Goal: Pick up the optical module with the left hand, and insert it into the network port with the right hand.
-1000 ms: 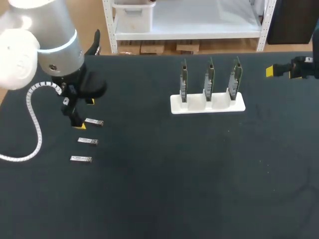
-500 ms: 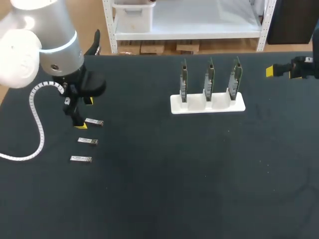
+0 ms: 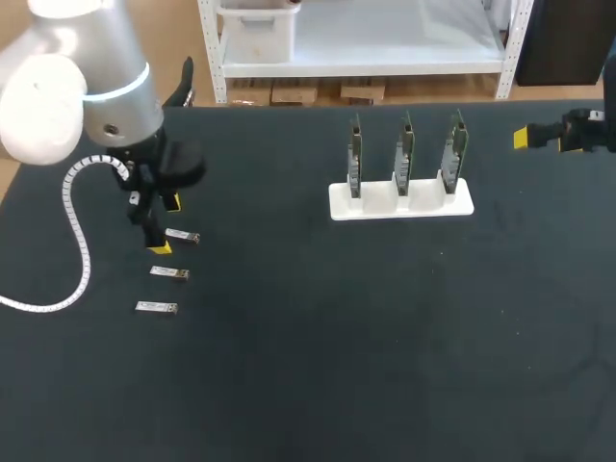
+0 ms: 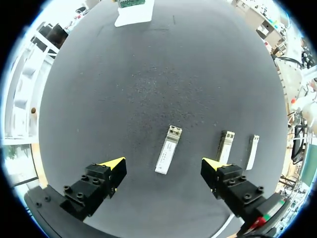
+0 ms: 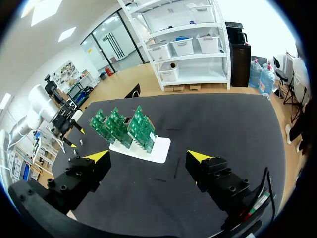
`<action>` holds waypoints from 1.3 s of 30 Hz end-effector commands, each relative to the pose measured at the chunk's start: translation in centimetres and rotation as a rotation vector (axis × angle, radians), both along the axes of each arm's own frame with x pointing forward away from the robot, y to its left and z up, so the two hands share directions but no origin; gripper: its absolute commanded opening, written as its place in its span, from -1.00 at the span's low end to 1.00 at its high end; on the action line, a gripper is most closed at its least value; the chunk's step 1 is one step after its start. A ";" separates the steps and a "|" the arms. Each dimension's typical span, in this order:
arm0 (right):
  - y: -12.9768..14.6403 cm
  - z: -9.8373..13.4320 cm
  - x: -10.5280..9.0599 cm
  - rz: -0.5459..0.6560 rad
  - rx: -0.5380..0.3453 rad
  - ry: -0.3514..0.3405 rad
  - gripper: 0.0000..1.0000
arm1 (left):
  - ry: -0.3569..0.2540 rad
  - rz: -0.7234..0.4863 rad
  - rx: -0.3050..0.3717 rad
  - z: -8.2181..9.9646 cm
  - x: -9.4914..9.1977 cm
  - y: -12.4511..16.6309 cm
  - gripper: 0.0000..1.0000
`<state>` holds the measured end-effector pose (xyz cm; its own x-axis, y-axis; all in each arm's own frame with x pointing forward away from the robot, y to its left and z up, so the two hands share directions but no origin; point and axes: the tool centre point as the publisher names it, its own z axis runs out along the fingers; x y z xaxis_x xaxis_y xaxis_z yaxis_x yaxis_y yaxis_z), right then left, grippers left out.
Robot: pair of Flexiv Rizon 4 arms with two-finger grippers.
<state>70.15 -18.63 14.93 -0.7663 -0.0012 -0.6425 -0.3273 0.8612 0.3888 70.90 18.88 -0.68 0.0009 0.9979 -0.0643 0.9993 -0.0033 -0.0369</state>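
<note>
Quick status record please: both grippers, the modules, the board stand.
left gripper: open, low over the table, fingers either side of the end module, not gripping it
right gripper: open, empty, at the table's far right edge
modules: three, lying flat in a row at the left
stand: white, holds three green boards upright
stage: nothing picked up yet

Robotics lab bench: three green circuit boards [image 3: 405, 149] stand upright in a white holder [image 3: 401, 200] on a black table [image 3: 337, 346]; well left of the holder, three optical modules [image 3: 169, 273] lie near a grey robot arm [image 3: 96, 87].
</note>
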 end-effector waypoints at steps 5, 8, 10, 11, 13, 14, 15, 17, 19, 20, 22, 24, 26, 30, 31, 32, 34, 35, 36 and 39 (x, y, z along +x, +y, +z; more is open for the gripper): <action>0.1 0.1 -0.1 -0.007 -0.006 0.000 1.00 | 0.003 0.004 0.001 -0.1 0.0 -0.2 1.00; 0.1 0.1 -0.1 -0.007 -0.006 0.000 1.00 | 0.004 0.005 0.004 -0.2 -0.2 0.0 1.00; 0.1 0.1 -0.1 -0.007 -0.006 0.000 1.00 | 0.004 0.003 0.007 -0.2 -0.3 0.2 1.00; 0.1 0.1 -0.1 -0.007 -0.006 0.000 1.00 | 0.003 -0.001 0.011 -0.3 -0.4 0.2 1.00; 0.1 0.1 -0.1 -0.007 -0.006 0.000 1.00 | 0.002 -0.003 0.014 -0.3 -0.5 0.4 1.00; 0.1 0.1 -0.1 -0.007 -0.006 0.000 1.00 | 0.001 -0.004 0.016 -0.3 -0.6 0.4 1.00; 0.1 0.1 -0.1 -0.007 -0.006 0.000 1.00 | -0.002 -0.006 0.020 -0.3 -0.7 0.5 1.00; 0.1 0.1 -0.1 -0.007 -0.006 0.000 1.00 | -0.003 -0.005 0.021 -0.4 -0.8 0.5 1.00; 0.1 0.1 -0.1 -0.007 -0.006 0.000 1.00 | -0.009 -0.010 0.022 -0.5 -0.9 0.3 1.00; 0.1 0.1 -0.1 -0.007 -0.006 0.000 1.00 | -0.010 -0.011 0.022 -0.5 -1.0 0.3 1.00; 0.1 0.1 -0.1 -0.007 -0.006 0.000 1.00 | -0.015 -0.013 0.021 -0.5 -0.9 0.1 1.00; 0.1 0.1 -0.1 -0.007 -0.006 0.000 1.00 | -0.021 -0.012 0.019 -0.4 -0.8 -0.1 1.00; 0.1 0.1 -0.1 -0.007 -0.006 0.000 1.00 | -0.025 -0.011 0.017 -0.4 -0.8 -0.2 1.00; 0.1 0.1 -0.1 -0.007 -0.006 0.000 1.00 | -0.028 -0.028 0.019 -0.4 -0.7 -0.5 1.00; 0.1 0.1 -0.1 -0.007 -0.006 0.000 1.00 | -0.028 -0.038 0.020 -0.5 -0.8 -0.6 1.00; 0.1 0.1 -0.1 -0.007 -0.006 0.000 1.00 | -0.027 -0.050 0.026 -0.6 -0.9 -0.7 1.00; 0.1 0.1 -0.1 -0.007 -0.006 0.000 1.00 | -0.028 -0.058 0.030 -0.8 -1.0 -0.8 1.00; 0.1 0.1 -0.1 -0.007 -0.006 0.000 1.00 | -0.027 -0.060 0.030 -0.8 -1.0 -0.8 1.00; 0.1 0.1 -0.1 -0.007 -0.006 0.000 1.00 | -0.026 -0.060 0.030 -0.9 -1.1 -0.8 1.00; 0.1 0.1 -0.1 -0.007 -0.006 0.000 1.00 | -0.022 -0.061 0.033 -1.0 -1.2 -0.8 1.00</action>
